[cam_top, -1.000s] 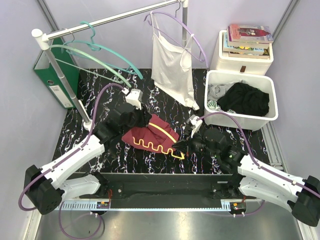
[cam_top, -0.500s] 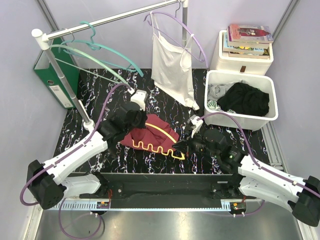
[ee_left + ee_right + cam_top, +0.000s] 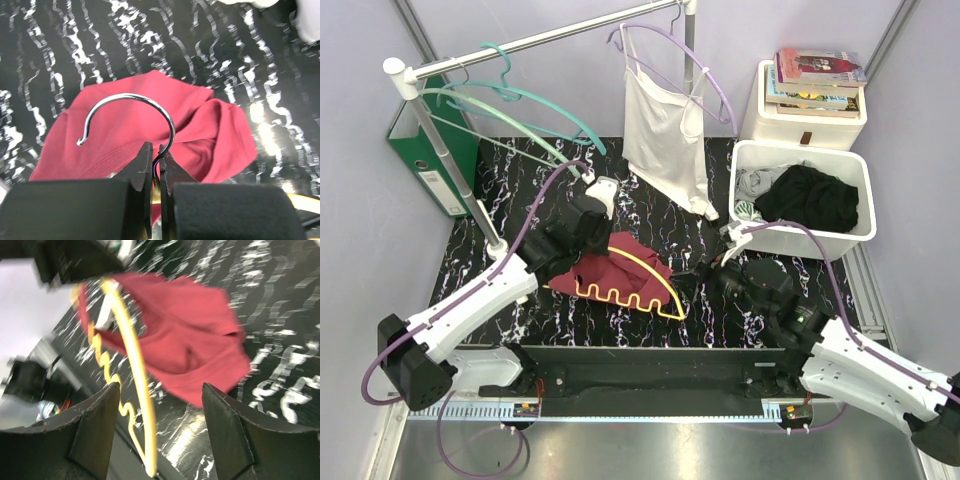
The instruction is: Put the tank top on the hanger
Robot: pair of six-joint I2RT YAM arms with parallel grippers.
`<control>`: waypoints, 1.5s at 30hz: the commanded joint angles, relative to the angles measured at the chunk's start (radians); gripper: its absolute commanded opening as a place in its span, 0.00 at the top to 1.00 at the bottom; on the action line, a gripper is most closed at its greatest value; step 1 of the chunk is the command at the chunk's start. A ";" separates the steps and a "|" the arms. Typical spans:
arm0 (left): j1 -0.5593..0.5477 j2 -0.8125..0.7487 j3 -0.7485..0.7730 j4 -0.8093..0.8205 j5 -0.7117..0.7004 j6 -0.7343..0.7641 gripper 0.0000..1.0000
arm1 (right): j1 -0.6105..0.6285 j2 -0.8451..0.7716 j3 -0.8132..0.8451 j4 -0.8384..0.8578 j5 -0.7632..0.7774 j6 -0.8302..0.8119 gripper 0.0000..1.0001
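The maroon tank top (image 3: 628,256) lies crumpled on the black marbled table, with the yellow hanger (image 3: 653,274) held up above it by my left gripper, its wavy bar toward the near edge. My left gripper (image 3: 590,236) is at the hanger's top. In the left wrist view it (image 3: 156,152) is shut on the stem of the metal hook (image 3: 131,96), with the tank top (image 3: 210,127) beneath. My right gripper (image 3: 696,283) stands open just right of the hanger's end. In the right wrist view, the hanger (image 3: 134,370) and tank top (image 3: 192,340) are ahead of its open gripper (image 3: 162,397), untouched.
A clothes rail (image 3: 540,40) crosses the back, carrying teal hangers (image 3: 520,100) and a lilac hanger with a white camisole (image 3: 660,130). A white bin (image 3: 805,240) holding a black garment stands at the right, behind it books on a white box (image 3: 815,75). A green binder (image 3: 430,160) stands at the left.
My right gripper has opened, let go of the hanger's end and drawn back to the right. My left gripper has shut on the hook, and the hanger has shifted slightly left.
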 commanded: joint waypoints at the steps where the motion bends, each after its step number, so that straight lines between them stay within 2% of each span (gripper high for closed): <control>1: -0.002 -0.060 -0.026 0.018 -0.091 0.065 1.00 | 0.005 0.024 0.089 -0.122 0.231 0.061 0.27; 4: -0.001 -0.122 -0.082 0.067 -0.103 0.081 1.00 | -0.024 0.113 0.115 -0.134 0.253 0.084 0.28; 9: -0.002 -0.173 -0.112 0.088 -0.106 0.087 1.00 | -0.136 0.281 0.132 -0.057 0.092 0.137 0.30; 16: -0.001 -0.186 -0.117 0.088 -0.089 0.096 1.00 | -0.139 0.580 0.124 0.131 -0.072 0.210 0.27; 17: -0.001 -0.188 -0.119 0.088 -0.086 0.096 1.00 | -0.138 0.604 0.117 0.192 -0.106 0.211 0.27; 21: -0.002 -0.196 -0.120 0.087 -0.077 0.096 1.00 | -0.138 0.736 0.114 0.257 -0.152 0.229 0.30; 23: -0.002 -0.197 -0.120 0.088 -0.079 0.096 1.00 | -0.138 0.769 0.115 0.292 -0.184 0.240 0.35; 26: -0.002 -0.200 -0.120 0.088 -0.079 0.096 1.00 | -0.138 0.816 0.126 0.306 -0.198 0.254 0.38; 34: -0.002 -0.200 -0.123 0.088 -0.074 0.099 1.00 | -0.136 0.901 0.149 0.292 -0.189 0.262 0.38; 45: -0.002 -0.196 -0.122 0.088 -0.062 0.101 1.00 | -0.122 0.973 0.166 0.375 -0.226 0.276 0.41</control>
